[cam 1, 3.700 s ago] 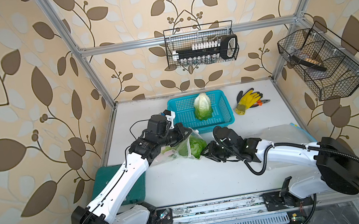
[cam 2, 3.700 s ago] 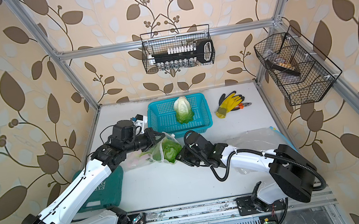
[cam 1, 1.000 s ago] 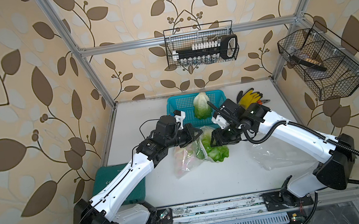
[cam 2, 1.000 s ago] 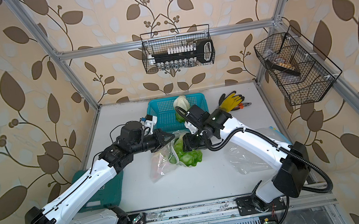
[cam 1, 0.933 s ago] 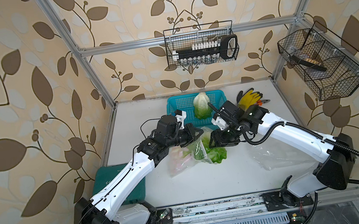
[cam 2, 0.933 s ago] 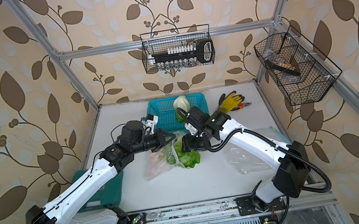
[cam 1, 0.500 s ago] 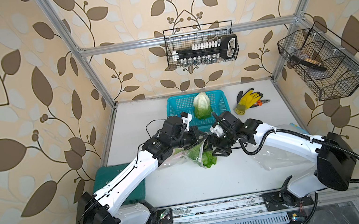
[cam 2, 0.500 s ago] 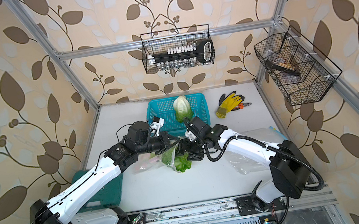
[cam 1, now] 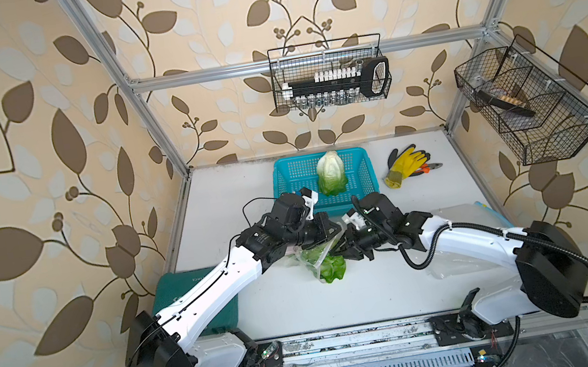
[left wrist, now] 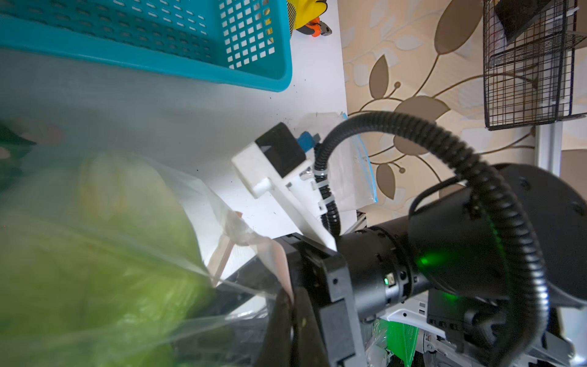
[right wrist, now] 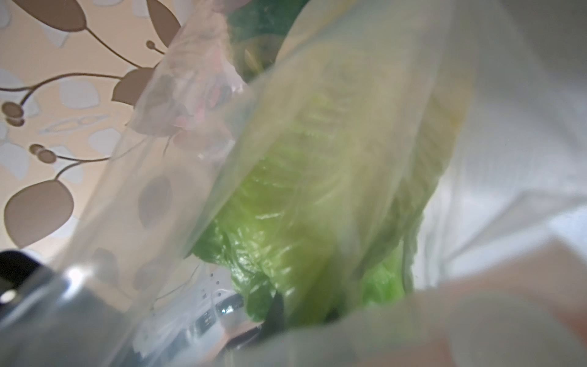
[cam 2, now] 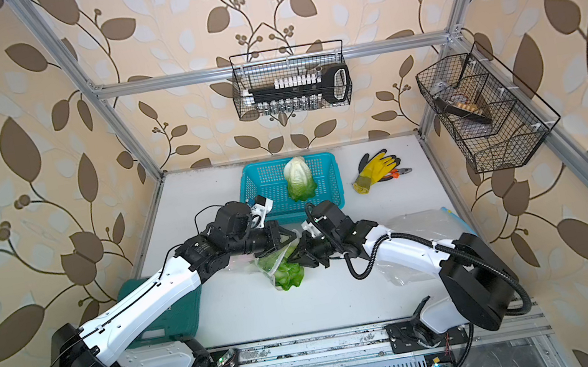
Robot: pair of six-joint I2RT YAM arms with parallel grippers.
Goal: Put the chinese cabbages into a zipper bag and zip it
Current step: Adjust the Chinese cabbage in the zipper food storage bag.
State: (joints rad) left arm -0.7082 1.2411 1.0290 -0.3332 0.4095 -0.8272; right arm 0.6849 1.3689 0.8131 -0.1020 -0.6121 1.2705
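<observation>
Together, we pinch the rim of the zipper bag (cam 1: 307, 261) with our left gripper (cam 1: 333, 229) and right gripper (cam 1: 340, 250), a leafy cabbage (cam 1: 333, 271) inside; another cabbage (cam 1: 331, 172) lies in the far basket (cam 1: 290, 181).

Two robot arms, each with glossy white link shells and matte black joint housings. Thin black cables (cam 1: 194, 298) trace the left arm (cam 1: 230, 284); a ribbed black hose (left wrist: 470, 162) loops along the right arm (cam 1: 471, 239). Behind its black jaws glows a green light (left wrist: 427, 261).
</observation>
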